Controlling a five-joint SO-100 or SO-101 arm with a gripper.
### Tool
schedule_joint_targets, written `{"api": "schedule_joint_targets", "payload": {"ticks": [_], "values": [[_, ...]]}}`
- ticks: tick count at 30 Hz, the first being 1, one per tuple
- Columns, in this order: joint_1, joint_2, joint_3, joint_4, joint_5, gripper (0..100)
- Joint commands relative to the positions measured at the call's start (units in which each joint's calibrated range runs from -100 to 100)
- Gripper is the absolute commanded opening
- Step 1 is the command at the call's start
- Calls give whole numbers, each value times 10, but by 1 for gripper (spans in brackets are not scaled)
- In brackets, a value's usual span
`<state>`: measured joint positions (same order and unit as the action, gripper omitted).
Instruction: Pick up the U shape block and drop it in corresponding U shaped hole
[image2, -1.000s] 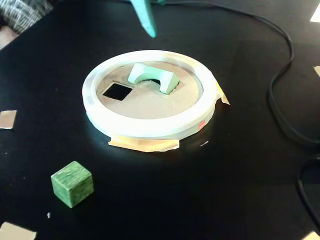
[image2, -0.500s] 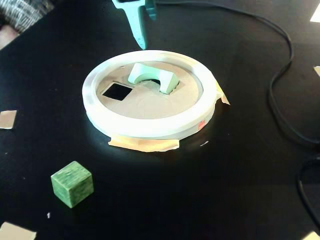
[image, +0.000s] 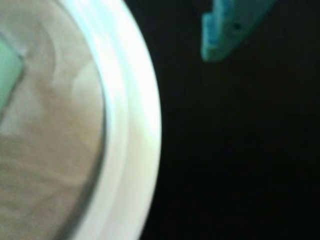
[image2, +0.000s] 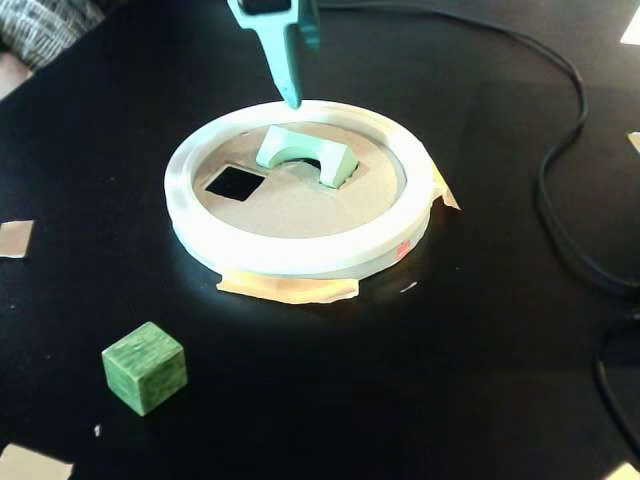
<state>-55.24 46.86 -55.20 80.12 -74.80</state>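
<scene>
Now your teal gripper (image2: 291, 95) hangs at the ring's twelve o'clock, fully open, with the pale mint-green arch-shaped block (image2: 304, 153) just toward six o'clock, tilted in the wide dark cut-out (image2: 312, 164), long axis ten-to-four in the fixed view.

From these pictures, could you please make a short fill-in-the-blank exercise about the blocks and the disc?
1. The U shape block sits tilted on the cardboard disc, with its notch facing ____.
2. The square cut-out in the disc is ____.
3. The dark green cube rests on the black table, ____ the white ring.
4. The gripper holds ____.

Missing words: down; empty; outside; nothing
</scene>
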Motion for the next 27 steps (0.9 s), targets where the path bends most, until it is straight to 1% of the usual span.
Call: {"api": "schedule_joint_targets", "payload": {"ticks": [1, 10, 17, 23, 27], "values": [[-4, 12, -36, -142, 2, 82], [12, 38, -35, -56, 3, 82], [13, 72, -35, -52, 6, 82], [61, 100, -35, -44, 42, 82], [68, 114, -35, -43, 46, 82]]}}
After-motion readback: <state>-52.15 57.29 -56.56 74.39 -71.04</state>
